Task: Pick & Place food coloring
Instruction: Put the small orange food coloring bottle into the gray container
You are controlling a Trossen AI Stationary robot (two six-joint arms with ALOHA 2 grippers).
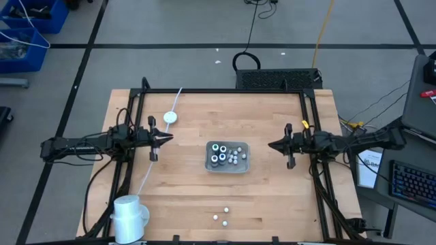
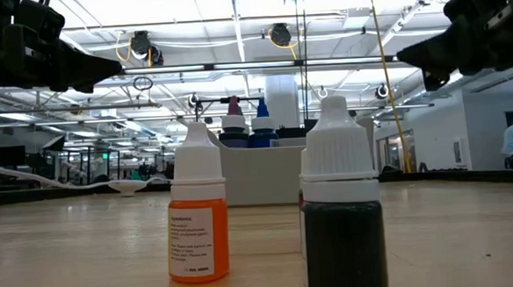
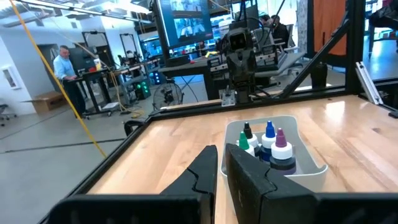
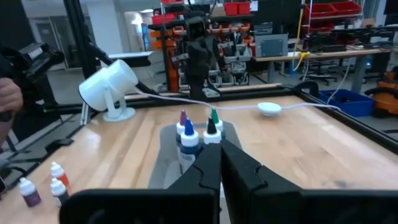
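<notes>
Both arms are parked at the table's sides, nothing held — this looks like the start of a pick, or the gap between two.

Left pincer [image 1: 167,138] sits at 9 o'clock from the grey tray [image 1: 244,167], fingers nearly together with a thin gap, empty. Right pincer [image 1: 271,144] at 3 o'clock of the tray, fully closed, empty. Both are well apart from any bottle.

Food coloring: several bottles stand upright in the tray [image 3: 314,169] — green [image 3: 247,138], blue [image 3: 268,134] and purple [image 3: 280,144] caps show from the left wrist. More are loose on the table [image 1: 184,204] at 6 o'clock of the tray, near the front edge — an orange one [image 2: 197,219] and a dark one [image 2: 341,211] upright in the low view, with a purple one [image 4: 28,192] beside them from the right wrist.

My read: the loose bottles are what's left to move, assuming the tray is the target — direction isn't certain from this.

Next move calls for: opening a pincer first, swinging toward 6 o'clock, then coming down over one cap. They stand close together, so the fingers could tip a neighbour.
</notes>
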